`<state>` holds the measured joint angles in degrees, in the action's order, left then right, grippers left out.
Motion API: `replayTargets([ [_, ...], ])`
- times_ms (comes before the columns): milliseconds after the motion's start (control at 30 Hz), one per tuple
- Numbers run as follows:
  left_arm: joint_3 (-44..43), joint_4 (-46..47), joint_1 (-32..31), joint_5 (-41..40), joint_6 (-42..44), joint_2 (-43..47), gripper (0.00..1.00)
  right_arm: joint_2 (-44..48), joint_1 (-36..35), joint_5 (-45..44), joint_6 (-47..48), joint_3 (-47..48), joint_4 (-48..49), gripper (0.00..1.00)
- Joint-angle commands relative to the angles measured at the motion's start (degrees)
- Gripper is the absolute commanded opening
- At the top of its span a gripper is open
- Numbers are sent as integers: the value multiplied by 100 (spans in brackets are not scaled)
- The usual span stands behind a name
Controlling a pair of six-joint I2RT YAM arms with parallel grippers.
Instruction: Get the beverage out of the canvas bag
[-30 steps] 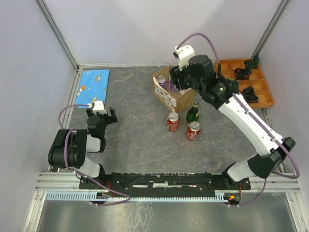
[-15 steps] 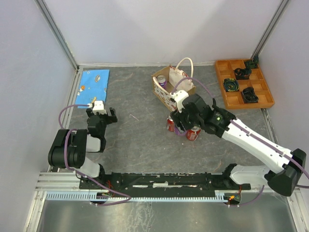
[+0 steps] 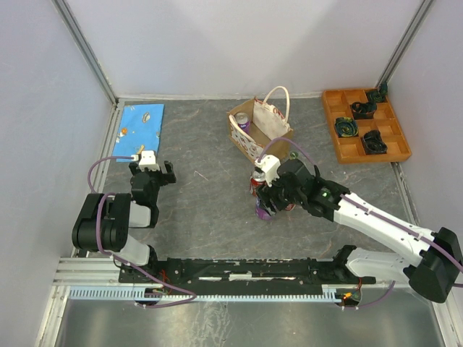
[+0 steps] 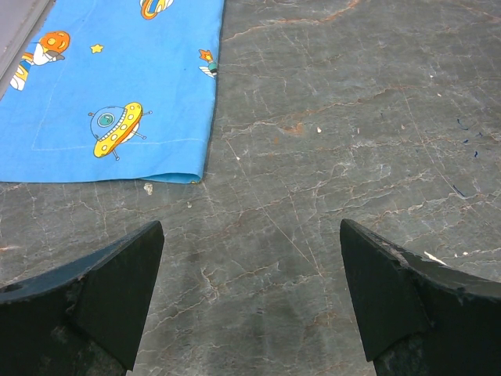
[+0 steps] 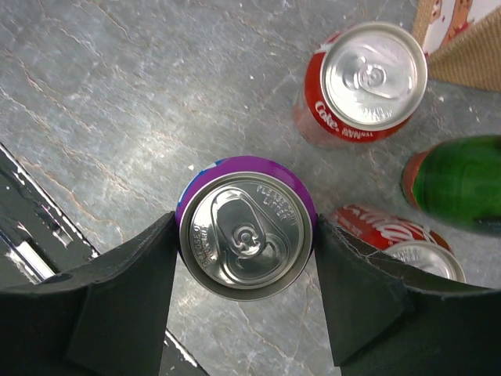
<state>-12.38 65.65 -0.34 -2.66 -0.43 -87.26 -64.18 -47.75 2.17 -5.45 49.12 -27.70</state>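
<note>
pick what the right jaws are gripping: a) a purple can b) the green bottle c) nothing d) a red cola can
a: in the right wrist view the purple can sits squeezed between the right jaws, while the red cola can and the green bottle stand free beside it.

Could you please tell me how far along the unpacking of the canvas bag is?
Done: two red cans and a green bottle are outside the canvas bag. In hand: the right gripper clamps a purple can. Left: another can sits in the bag.
</note>
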Motion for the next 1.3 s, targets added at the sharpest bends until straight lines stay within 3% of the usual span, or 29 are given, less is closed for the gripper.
replayTargets([
  [0, -115, 180, 19, 27, -54, 14, 99, -14, -11, 304, 175, 35, 1170, 0],
  [500, -115, 182, 18, 22, -55, 20, 99, -440, -11, -23, 192, -298, 1276, 0],
  [833, -115, 181, 19, 19, -54, 12, 99, -644, -16, -280, 139, -344, 1258, 20],
  [933, -115, 182, 19, 20, -54, 10, 99, -674, -14, -386, 173, -297, 1215, 39],
  [1100, -115, 177, 16, 16, -54, 11, 99, -580, -15, -609, 197, -190, 1098, 98],
  [1267, -115, 180, 19, 17, -54, 10, 99, -559, -15, -658, 315, 146, 854, 99],
])
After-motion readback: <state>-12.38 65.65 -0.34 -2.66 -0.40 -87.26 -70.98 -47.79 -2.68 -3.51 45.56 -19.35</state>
